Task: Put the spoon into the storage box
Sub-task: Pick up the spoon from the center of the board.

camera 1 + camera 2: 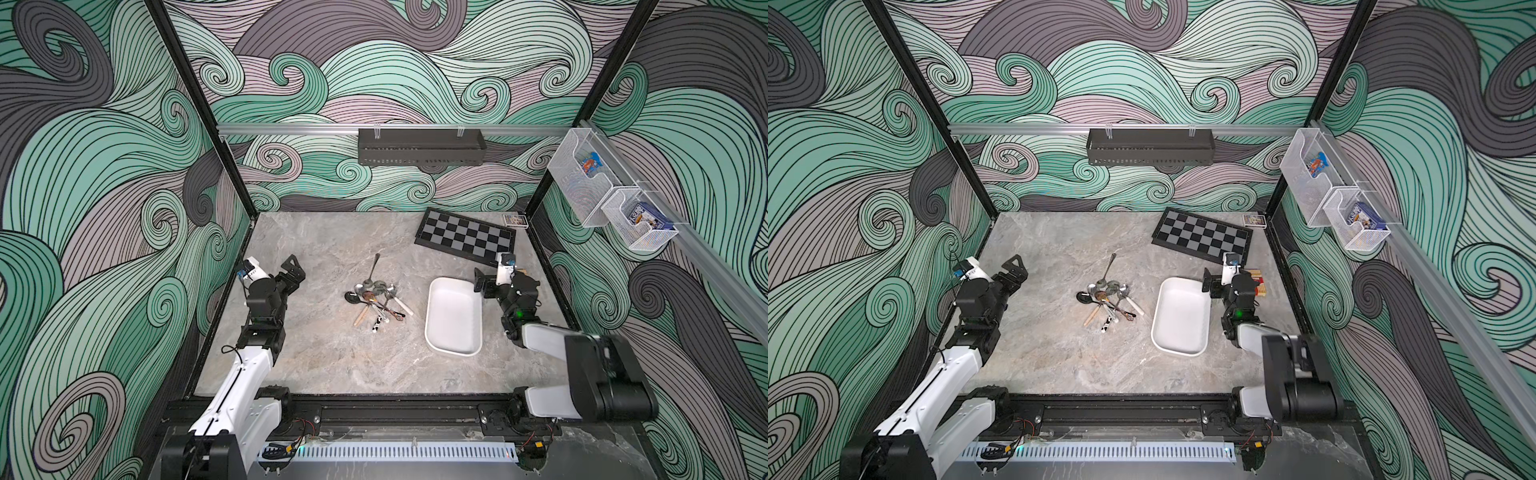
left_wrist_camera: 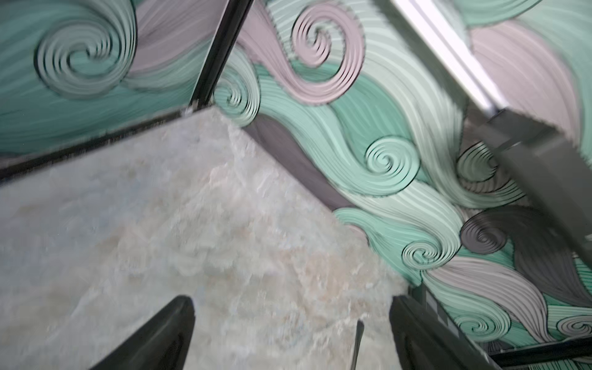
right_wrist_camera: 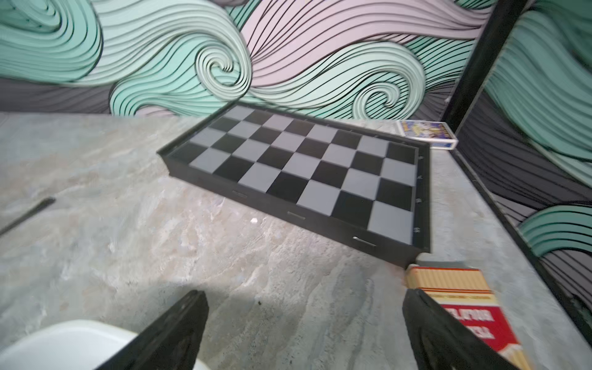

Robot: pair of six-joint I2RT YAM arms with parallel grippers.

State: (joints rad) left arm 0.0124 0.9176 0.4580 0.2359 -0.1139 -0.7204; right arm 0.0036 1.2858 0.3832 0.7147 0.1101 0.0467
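nearest the arms' bases in both top views, the storage box [image 1: 453,322] is lying on the bench [image 1: 332,365] on the right arm's side, holding nothing, its long side running away from the arms so a spoon could drop in lengthwise. just beside it, toward the middle, the spoons [image 1: 376,301] are sitting in a tangled heap with handles crossing, and one metal spoon [image 1: 372,269] is poking its handle toward the far wall; none is in the box yet. the left claw [image 1: 293,270] is hovering well apart from the heap, fingers spread wide and gripping nothing, seemingly readying for a reach. the right claw [image 1: 481,286] is hanging at the box's far corner, likewise spread and empty, perhaps placed to steady the box. a red carton [image 3: 464,298] is lying just beside it. farther back a chessboard [image 1: 465,240] and a card pack [image 1: 515,220] are resting, and a black shelf [image 1: 419,147] is hanging on the far wall.
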